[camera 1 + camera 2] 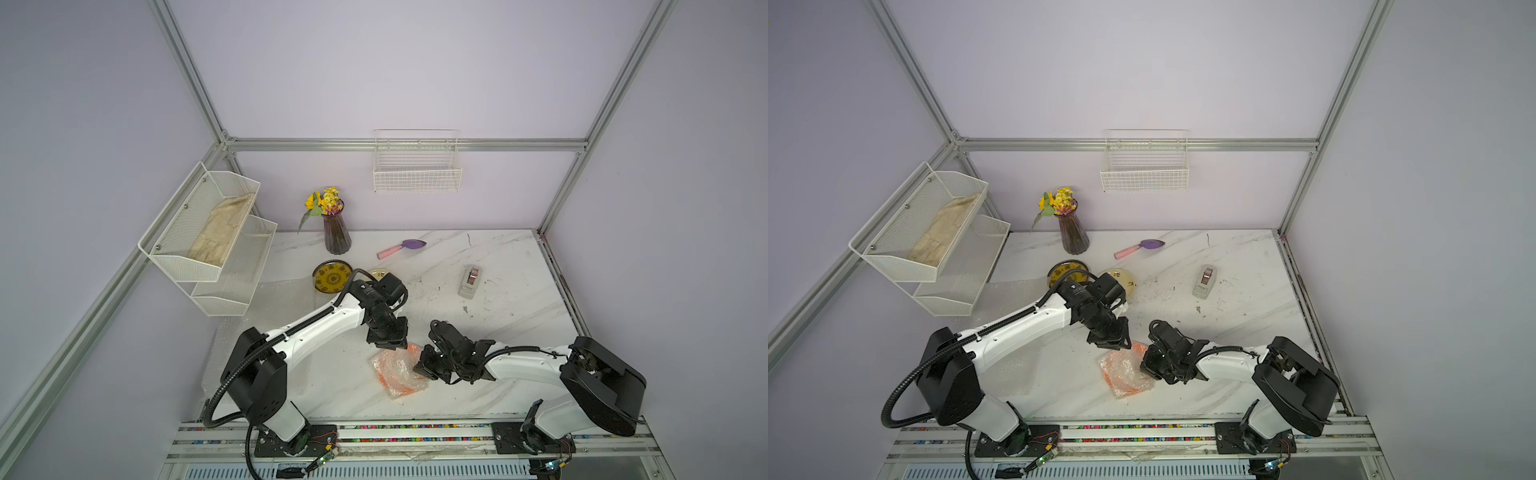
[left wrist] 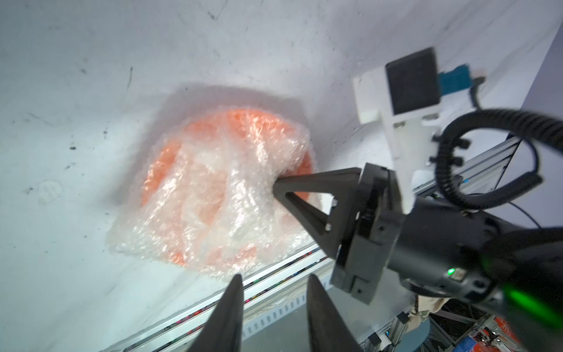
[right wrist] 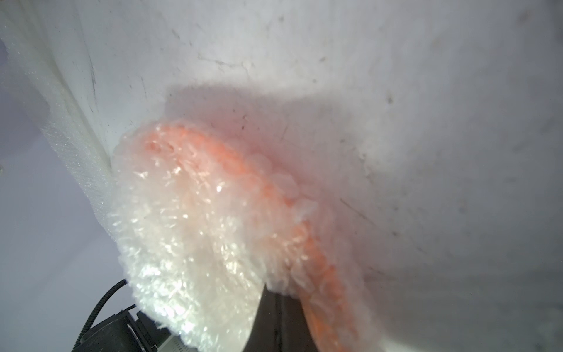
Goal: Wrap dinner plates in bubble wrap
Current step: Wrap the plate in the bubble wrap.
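orange plate [image 2: 170,158]: inside crinkled bubble wrap [image 2: 219,213] | yellow plate [image 1: 331,277], cream plate [image 1: 1125,280]: bare, behind

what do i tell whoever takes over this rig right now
Left gripper: open, empty, above the far edge of the orange plate.
Right gripper: shut on the bubble wrap folded over that plate, at the front middle of the table.
Yellow plate and cream plate: bare, farther back.
Spare bubble wrap sheet: flat on the left side.
Done: orange plate mostly covered, wrap loose.
Left: finish it, then wrap the other two plates.
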`<state>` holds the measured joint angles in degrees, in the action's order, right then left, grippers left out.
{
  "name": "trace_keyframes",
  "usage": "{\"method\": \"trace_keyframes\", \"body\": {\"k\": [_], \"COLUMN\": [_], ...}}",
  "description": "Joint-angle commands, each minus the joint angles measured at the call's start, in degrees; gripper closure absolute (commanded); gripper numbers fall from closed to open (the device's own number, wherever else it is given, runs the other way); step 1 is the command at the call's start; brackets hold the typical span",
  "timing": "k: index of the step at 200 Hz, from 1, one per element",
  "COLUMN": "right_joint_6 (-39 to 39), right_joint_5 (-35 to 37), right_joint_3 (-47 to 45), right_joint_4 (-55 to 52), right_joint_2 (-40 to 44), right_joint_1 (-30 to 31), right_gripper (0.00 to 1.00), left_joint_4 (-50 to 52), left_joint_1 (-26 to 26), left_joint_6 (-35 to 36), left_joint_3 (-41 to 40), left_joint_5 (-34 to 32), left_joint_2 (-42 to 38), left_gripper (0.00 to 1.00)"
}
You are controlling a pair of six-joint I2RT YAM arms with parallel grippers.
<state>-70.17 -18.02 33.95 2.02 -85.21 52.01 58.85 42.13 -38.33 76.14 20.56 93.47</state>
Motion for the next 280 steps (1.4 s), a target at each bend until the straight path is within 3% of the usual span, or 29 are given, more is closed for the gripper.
{"method": "trace_keyframes", "body": {"k": [1,21,51,86,132,197,237,280], "right_joint_6": [0.6,0.6,0.6,7.1,8.9,6.9,8.7,13.7], "right_joint_5": [2.7,2.8,3.9,6.1,1.1,-7.4,-5.6,-0.5], "right_joint_3": [-1.6,-1.8,-1.5,5.9,14.2,11.1,3.8,7.3], "right_joint_4": [-8.8,-9.1,-11.0,-21.3,-23.1,-20.1,-23.9,-27.0], "right_joint_2": [-2.3,-1.8,0.4,2.4,5.7,-1.0,-1.7,-7.0], "right_joint_1": [-0.4,-0.4,-0.7,-0.6,0.6,5.2,5.5,2.5], "right_gripper": [1.00,1.00,1.00,1.00,1.00,1.00,1.00,1.00], "left_joint_4": [2.4,0.4,-5.1,-9.0,-9.8,-9.6,-7.6,-7.0], "left_joint_1": [0.0,0.0,0.0,-1.1,-1.4,-1.7,-2.5,-3.8], "left_joint_6": [3.8,5.8,7.3,6.7,6.0,5.8,6.3,4.5], "left_joint_3": [5.3,5.8,-2.6,-11.4,-11.6,-11.2,-11.9,-17.1], "left_joint_5": [0.5,5.2,9.4,7.9,7.0,6.3,3.6,2.8], "left_joint_2": [7.5,13.2,15.7,16.4,16.3,16.7,15.5,9.9], "left_gripper": [0.73,0.78,0.85,0.89,0.90,0.90,0.90,0.89]}}
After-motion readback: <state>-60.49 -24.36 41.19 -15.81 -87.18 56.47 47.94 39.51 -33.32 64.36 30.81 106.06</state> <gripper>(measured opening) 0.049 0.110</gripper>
